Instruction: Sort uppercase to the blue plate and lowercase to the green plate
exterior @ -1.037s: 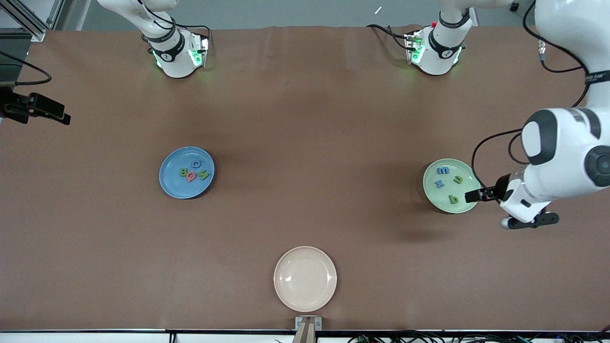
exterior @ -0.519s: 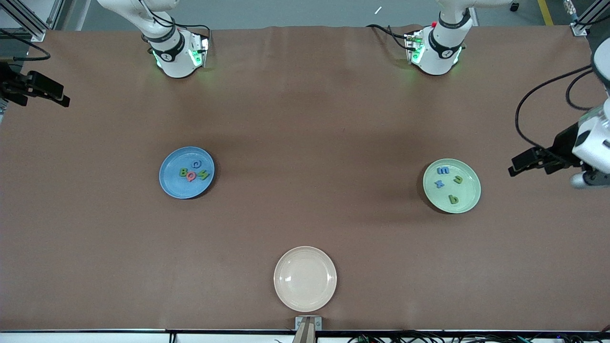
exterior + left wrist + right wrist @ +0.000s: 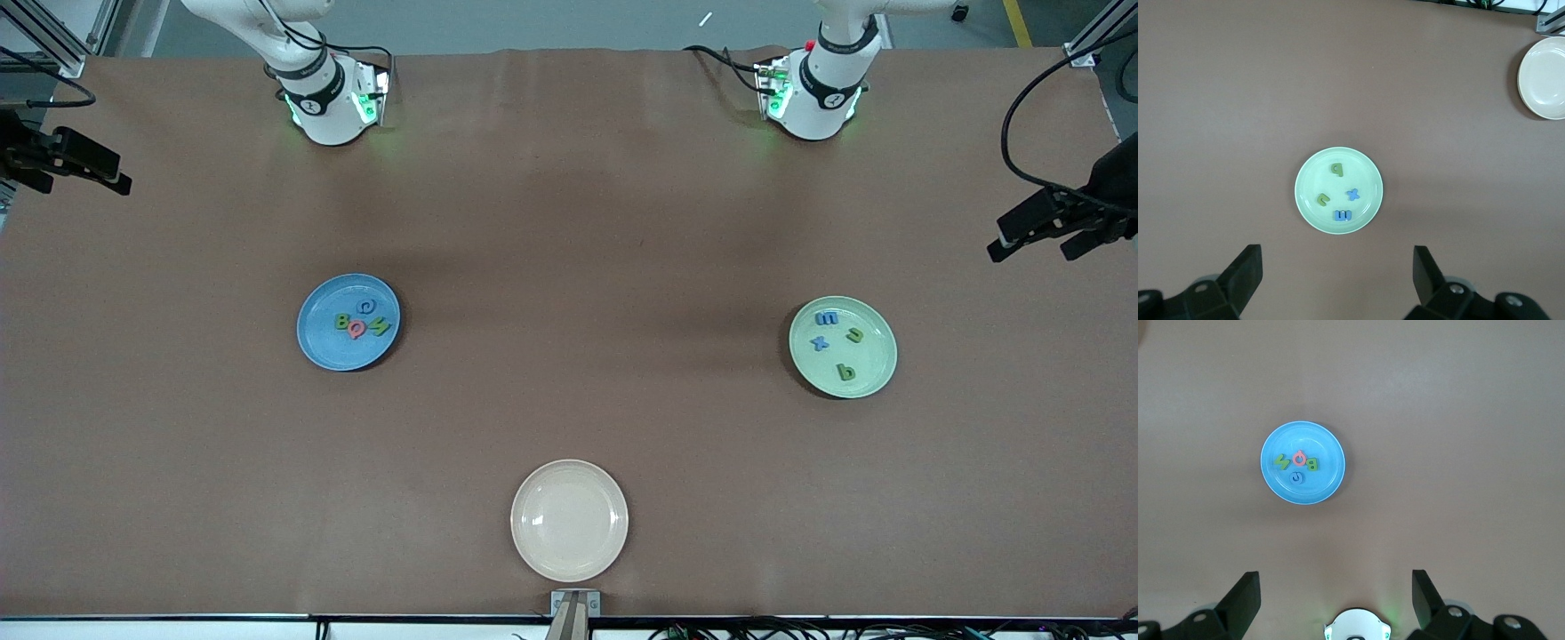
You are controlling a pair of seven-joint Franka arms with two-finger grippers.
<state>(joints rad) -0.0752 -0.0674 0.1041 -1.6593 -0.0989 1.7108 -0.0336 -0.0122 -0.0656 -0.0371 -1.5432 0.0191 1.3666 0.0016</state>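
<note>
The blue plate point(image 3: 320, 344) holds the uppercase letters: green B point(image 3: 341, 321), red Q point(image 3: 356, 330), green N point(image 3: 380, 326) and blue C point(image 3: 364, 306). The green plate point(image 3: 877, 360) holds the lowercase letters: blue m point(image 3: 827, 317), blue x point(image 3: 819, 342), green u point(image 3: 854, 335) and green p/b point(image 3: 845, 372). My left gripper point(image 3: 1031, 252) is open and empty, high over the table at the left arm's end. It looks down on the green plate point(image 3: 1365, 173). My right gripper point(image 3: 82, 182) is open and empty, high at the right arm's end, looking down on the blue plate point(image 3: 1321, 483).
An empty cream-beige plate point(image 3: 569, 520) sits near the front camera's edge at mid-table and shows in the left wrist view point(image 3: 1543, 78). The two arm bases point(image 3: 327, 98) point(image 3: 813, 89) stand along the edge farthest from the front camera. The right arm's base shows in its wrist view point(image 3: 1357, 628).
My left gripper has drawn back from the rim of the green plate and risen toward the left arm's end of the table. The right gripper has barely shifted. The letters have not moved.
</note>
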